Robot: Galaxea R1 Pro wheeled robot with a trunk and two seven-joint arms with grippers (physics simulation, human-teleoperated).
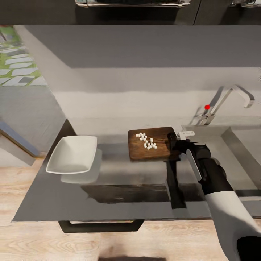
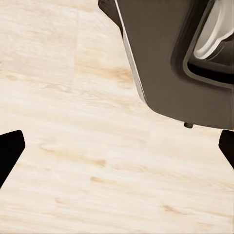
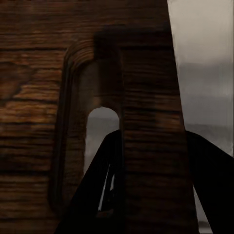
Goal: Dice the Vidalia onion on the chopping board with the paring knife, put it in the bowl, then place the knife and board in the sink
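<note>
The chopping board point(image 1: 150, 144) lies flat on the countertop point(image 1: 116, 188), just left of the sink point(image 1: 232, 145); a loose heap of white onion pieces point(image 1: 146, 140) sits on its upper middle; the white bowl point(image 1: 72, 154) stands well apart to the left, with nothing visible inside it.

The right gripper point(image 1: 177, 142) is at the board's right edge; in the right wrist view its dark fingers point(image 3: 105, 195) straddle the strip of wood beside the handle slot point(image 3: 100, 146), one in the slot and one outside, so it appears clamped on the board, though contact is too dark to confirm. The left gripper point(image 2: 117, 151) hangs spread wide over the plank floor point(image 2: 73, 146), holding nothing; the knife cannot be made out.

Risks, as judged: the pieces lie unsecured, so tilting or jerking the board on the way to the bowl could scatter them across the counter; a grip at one edge only may let the board sag or swing; tipping too early would spill short of the bowl.

No brand, label or legible writing is present; the only mark is the red knob point(image 1: 207, 107) by the tap point(image 1: 235, 95).
</note>
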